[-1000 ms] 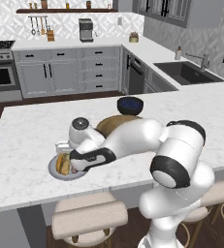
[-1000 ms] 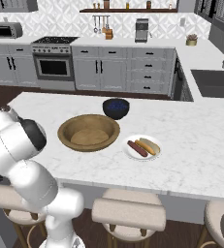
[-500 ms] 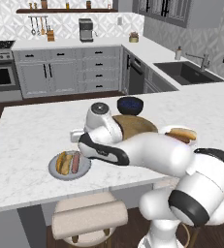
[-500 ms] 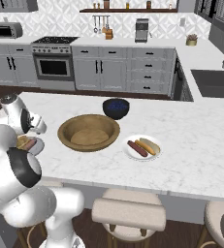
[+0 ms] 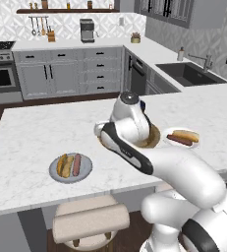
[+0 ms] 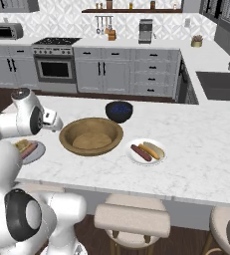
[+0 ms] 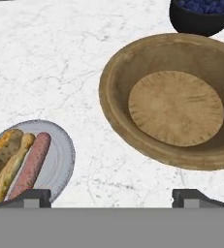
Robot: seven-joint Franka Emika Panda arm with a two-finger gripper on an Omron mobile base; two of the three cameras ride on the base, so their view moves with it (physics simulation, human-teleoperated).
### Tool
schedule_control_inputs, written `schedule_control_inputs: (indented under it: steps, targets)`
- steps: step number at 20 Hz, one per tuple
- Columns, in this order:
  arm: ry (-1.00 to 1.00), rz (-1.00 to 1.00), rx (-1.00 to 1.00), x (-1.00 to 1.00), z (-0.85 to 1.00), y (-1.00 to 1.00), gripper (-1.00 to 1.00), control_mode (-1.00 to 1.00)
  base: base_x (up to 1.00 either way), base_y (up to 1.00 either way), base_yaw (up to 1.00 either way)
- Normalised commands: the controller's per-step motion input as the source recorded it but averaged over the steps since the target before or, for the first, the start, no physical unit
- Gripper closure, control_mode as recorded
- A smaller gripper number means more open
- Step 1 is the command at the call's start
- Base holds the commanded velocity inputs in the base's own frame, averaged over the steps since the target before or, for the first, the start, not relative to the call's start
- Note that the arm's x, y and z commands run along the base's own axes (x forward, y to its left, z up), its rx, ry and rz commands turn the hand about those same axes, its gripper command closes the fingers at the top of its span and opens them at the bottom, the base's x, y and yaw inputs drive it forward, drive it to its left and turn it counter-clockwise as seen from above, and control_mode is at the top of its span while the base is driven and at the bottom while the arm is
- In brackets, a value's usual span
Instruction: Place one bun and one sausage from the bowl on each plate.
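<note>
Marble tabletop (image 5: 31,133) now carries a filled grey plate (image 5: 70,167) and white plate (image 6: 146,151); the wooden bowl (image 7: 174,99) sits empty, since the open pincer (image 7: 111,196) has lifted away.

A grey plate (image 5: 70,168) bearing a bun (image 5: 63,165) and a sausage (image 5: 77,164) side by side is seen on the marble counter (image 5: 31,138). A white plate (image 5: 182,138) carrying another bun (image 5: 185,135) and sausage (image 5: 179,140) is set beside the wooden bowl (image 5: 154,139).
</note>
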Motion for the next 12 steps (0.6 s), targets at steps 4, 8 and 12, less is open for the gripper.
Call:
schedule_control_inputs:
  steps: [4,8,12]
  targets:
    - [0.02,0.0,0.03,-0.12,0.27,-0.89,-1.0,-1.0,0.0,0.0,0.0]
    - [0.02,-0.02,0.17,-0.25,-0.04,-0.99,-1.0,-1.0,0.0,0.0,0.0]
    - [0.02,-0.03,0.21,-0.26,-0.19,-0.92,-1.0,-1.0,0.0,0.0,0.0]
